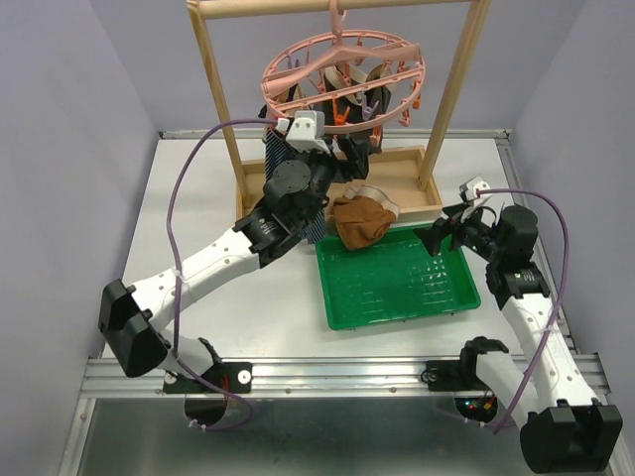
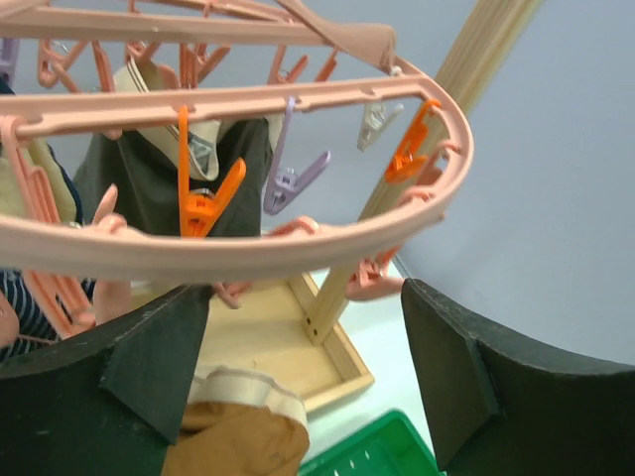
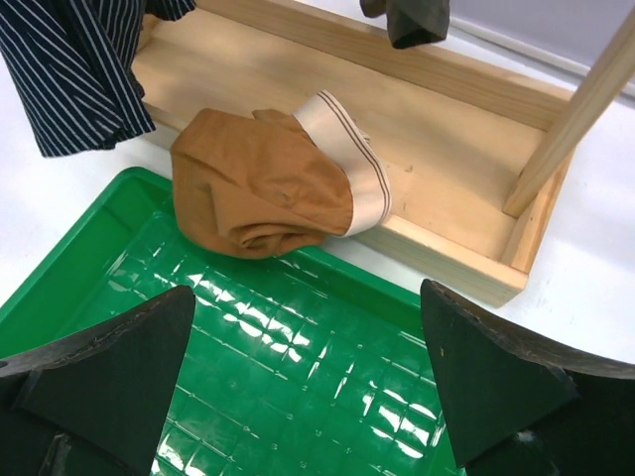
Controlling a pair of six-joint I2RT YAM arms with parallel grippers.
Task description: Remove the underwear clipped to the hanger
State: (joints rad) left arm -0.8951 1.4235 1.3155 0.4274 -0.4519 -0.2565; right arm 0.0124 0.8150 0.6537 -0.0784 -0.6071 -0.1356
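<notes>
Brown briefs [image 3: 263,183], beige waistband, crumpled just ahead of the wide-open right gripper [image 3: 306,293], pink ring hanger [image 2: 248,248] right above the left gripper [image 2: 303,297], also spread open

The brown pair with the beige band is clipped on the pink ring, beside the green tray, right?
No. The brown pair is not clipped on the pink ring; it lies crumpled on the edge of the wooden base, touching the rim of the green tray. The right wrist view shows it.
</notes>
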